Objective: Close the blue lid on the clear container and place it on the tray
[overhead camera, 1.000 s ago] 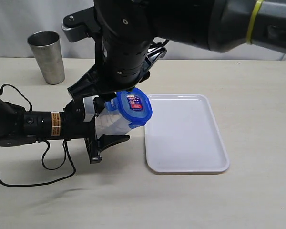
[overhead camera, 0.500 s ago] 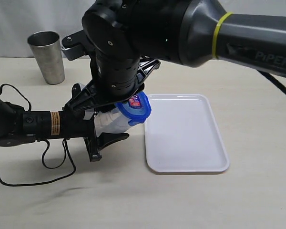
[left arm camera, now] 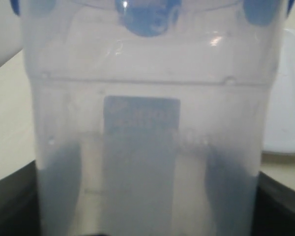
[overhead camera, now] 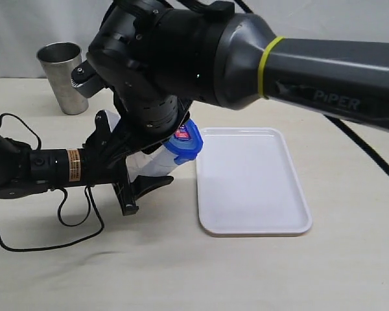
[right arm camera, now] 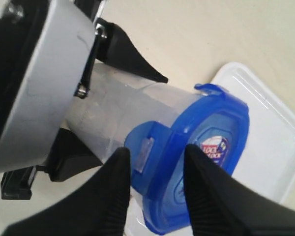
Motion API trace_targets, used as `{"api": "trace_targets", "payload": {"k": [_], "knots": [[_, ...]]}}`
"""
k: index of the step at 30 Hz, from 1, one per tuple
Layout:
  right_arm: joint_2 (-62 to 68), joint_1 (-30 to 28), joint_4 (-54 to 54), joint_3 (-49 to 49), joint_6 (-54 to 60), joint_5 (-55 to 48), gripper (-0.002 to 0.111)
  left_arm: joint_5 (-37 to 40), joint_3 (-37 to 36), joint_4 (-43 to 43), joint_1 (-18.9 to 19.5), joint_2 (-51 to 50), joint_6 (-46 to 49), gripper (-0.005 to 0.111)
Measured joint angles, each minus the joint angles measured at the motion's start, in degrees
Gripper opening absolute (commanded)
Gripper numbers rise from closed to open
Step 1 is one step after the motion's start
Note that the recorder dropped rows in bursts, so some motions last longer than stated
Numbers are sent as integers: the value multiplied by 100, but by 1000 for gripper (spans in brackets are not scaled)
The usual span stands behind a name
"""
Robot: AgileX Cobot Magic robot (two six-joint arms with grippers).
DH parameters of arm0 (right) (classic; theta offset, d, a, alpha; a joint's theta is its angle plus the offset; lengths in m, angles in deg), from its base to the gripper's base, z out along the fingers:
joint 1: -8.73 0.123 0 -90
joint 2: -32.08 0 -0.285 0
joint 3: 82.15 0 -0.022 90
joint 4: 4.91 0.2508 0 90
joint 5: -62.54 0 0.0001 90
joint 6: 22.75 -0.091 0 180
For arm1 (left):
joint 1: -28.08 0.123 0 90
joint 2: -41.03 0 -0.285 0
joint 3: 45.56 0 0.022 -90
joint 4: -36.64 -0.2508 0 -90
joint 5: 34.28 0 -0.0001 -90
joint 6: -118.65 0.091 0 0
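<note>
The clear container (overhead camera: 152,165) lies tilted, almost on its side, with my left gripper (overhead camera: 137,170) shut on its body; its barcode label faces the left wrist view, where the container (left arm camera: 147,123) fills the picture. The blue lid (overhead camera: 187,144) sits on its mouth, facing the white tray (overhead camera: 253,188) just beside the tray's left rim. My right arm (overhead camera: 168,78) hangs over the container and hides much of it. In the right wrist view my right gripper (right arm camera: 160,162) is partly closed, its two black fingers standing either side of one side flap of the lid (right arm camera: 206,147).
A grey steel cup (overhead camera: 63,76) stands at the back left. A black cable (overhead camera: 58,223) loops on the table under the left arm. The tray (right arm camera: 280,147) lies just beyond the lid.
The right arm has swung left and lower over the container, covering more of the lid. The left gripper still holds the container, which has barely moved.
</note>
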State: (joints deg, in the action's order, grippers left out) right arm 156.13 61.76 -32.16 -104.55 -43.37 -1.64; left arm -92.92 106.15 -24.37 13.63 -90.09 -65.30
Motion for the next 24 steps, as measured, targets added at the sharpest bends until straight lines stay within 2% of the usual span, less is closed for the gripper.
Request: {"api": "trace_targets", "payload": {"k": [8,16,19,21,24], "knots": [[-19,75,-196,-13,123,-63,31,0,0,14,0,0,-17,0],[-504,33,693,23,679,379,41,-229,0,-179,26,0,22,0],[-875,56,832,23,772,477,41,-268,0,-272,-18,0,52,0],[-1168,46,843,23,772,466,38,-298,0,-298,-18,0,52,0],[-1603,46,843,122,810,444,26,-322,0,-309,-18,0,52,0]]}}
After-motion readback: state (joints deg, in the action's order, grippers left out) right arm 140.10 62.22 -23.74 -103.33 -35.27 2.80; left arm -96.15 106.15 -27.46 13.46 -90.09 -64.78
